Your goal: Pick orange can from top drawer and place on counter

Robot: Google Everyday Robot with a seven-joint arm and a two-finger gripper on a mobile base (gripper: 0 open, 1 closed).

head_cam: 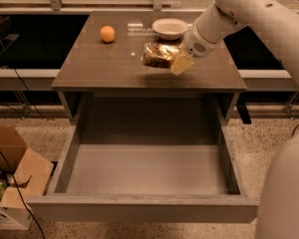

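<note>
One dented, shiny gold-orange can (158, 55), probably light and crushable, hangs above the glossy brown counter (104, 69), grasped at its three-o'clock end by the cream gripper (175, 60).

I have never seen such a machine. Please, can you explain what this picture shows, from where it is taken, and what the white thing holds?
There is one picture, taken from in front and above, looking down at a cabinet. The white arm belongs to a robot. Its grasping part, the end effector, is over the counter, closed on a crumpled orange can held sideways. On the counter lie an orange fruit and a white bowl. Below, the top drawer is pulled open, with nothing inside.
</note>
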